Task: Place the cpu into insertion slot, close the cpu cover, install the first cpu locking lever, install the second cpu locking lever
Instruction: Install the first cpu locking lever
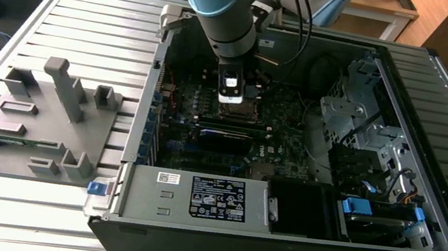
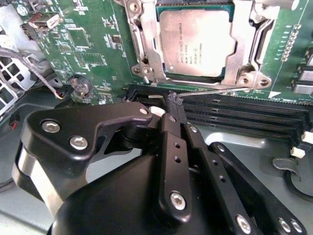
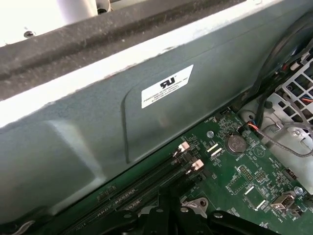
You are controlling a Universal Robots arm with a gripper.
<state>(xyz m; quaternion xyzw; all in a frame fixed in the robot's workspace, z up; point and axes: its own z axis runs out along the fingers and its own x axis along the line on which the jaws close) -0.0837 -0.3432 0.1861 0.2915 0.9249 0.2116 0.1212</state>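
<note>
One arm is working inside the open case (image 1: pixel 296 241), with the gripper (image 2: pixel 175 100) reaching down over the motherboard (image 2: pixel 93 54) just beside the slot (image 2: pixel 146 63). In the second wrist view, the cpu (image 2: pixel 194 41) is lying flat in the slot, and the cover (image 2: pixel 244 44) is resting down around it, framing its silver top. The fingers are sitting together at a narrow tip, and a thin wire lever (image 2: pixel 215 88) is running from that tip along the near edge of the cover. Whether the tip is clamping the lever or only pressing against it cannot be told. In the exterior view, the gripper (image 1: pixel 231 90) is hanging toward the far middle of the case, with a grey fixture tray (image 1: pixel 40 119) standing well apart on that view's left.

Handling judgement: the cpu is appearing light, rigid and fragile, and it is best taken by its edges only, never by the underside. The cover is appearing as thin stiff sheet metal, tolerating a push on its frame. The lever is appearing as springy wire, slippery and prone to snapping back; it is best engaged near its free end, where leverage is greatest.

Black memory slots (image 2: pixel 244 115) are lying just beside the gripper, between it and the case wall. In the first wrist view, a coin cell (image 3: pixel 237 143) is sitting on the board near loose cables (image 3: pixel 274 134).
</note>
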